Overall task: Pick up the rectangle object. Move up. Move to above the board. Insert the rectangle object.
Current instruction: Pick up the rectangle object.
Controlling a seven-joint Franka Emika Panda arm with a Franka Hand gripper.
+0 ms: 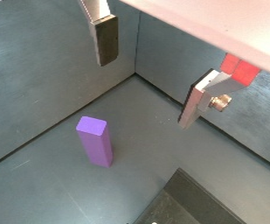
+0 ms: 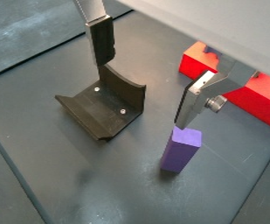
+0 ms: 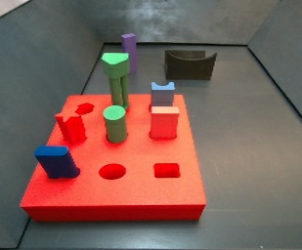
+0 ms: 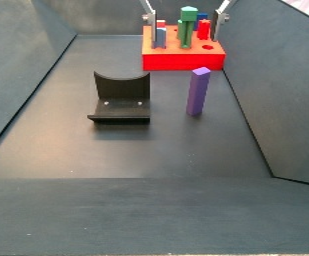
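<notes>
The rectangle object (image 1: pixel 96 140) is a tall lavender bar standing upright on the dark floor, and it shows in all views (image 2: pixel 182 149) (image 3: pixel 130 54) (image 4: pixel 197 90). It stands beside the fixture. My gripper (image 1: pixel 147 94) (image 2: pixel 141 94) is open and empty, held well above the floor. The bar lies below and off to the side of the gap between the jaws, touching neither finger. The gripper shows in only one side view.
The dark fixture (image 2: pixel 102 109) (image 4: pixel 119 100) stands on the floor beside the bar. The board carries two green pegs (image 3: pixel 116 83), a dark blue block (image 3: pixel 54 161), a red-pink block (image 3: pixel 164 121) and other pieces, with a round hole (image 3: pixel 111 172) and a square hole (image 3: pixel 168 170) open. Grey walls enclose the floor.
</notes>
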